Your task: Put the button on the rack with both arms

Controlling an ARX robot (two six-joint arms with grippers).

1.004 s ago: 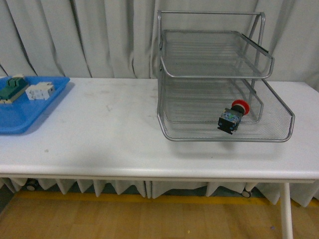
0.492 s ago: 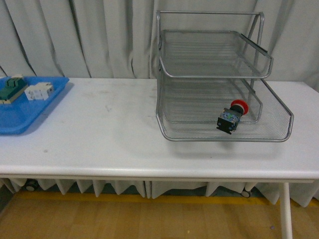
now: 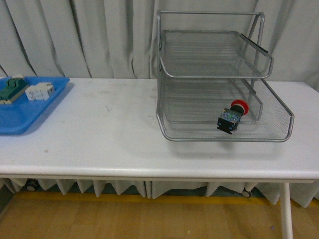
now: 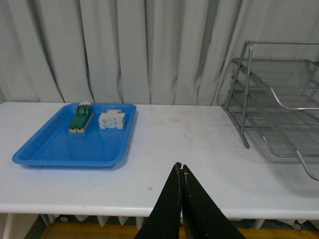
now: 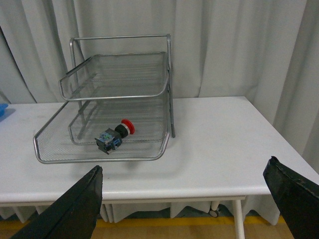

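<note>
— On the white table [image 3: 109, 134], where does the button [image 3: 232, 117] sit?

— Inside the rack [image 3: 224, 140], which stands toward the right end of the table in front of the grey curtain [image 3: 75, 40]. It lies on its side under the top tier, near the front right of the lower trays, with its red cap pointing back and to the right and its dark body toward the front rim.

— Which lower tier carries it?

— I cannot tell. Its body lies on the mesh, a little behind the front rim.

— Does the right wrist view show it too?

— Yes, the button [image 5: 114, 135] shows in plain view on the rack's [image 5: 99, 161] lower mesh. The right gripper [image 5: 184, 165] is well apart from it, with its two black fingers spread wide and touching neither.

— And the left gripper [image 4: 180, 172]?

— Its fingers are pressed together at the tips, over the table's near edge. The rack [image 4: 269, 114] is off to one side.

— What else is on the table?

— A blue tray [image 3: 20, 124] at the far left end, holding a green-and-cream switch block [image 3: 11, 88] and, just beside it, a white block [image 3: 40, 91].
</note>
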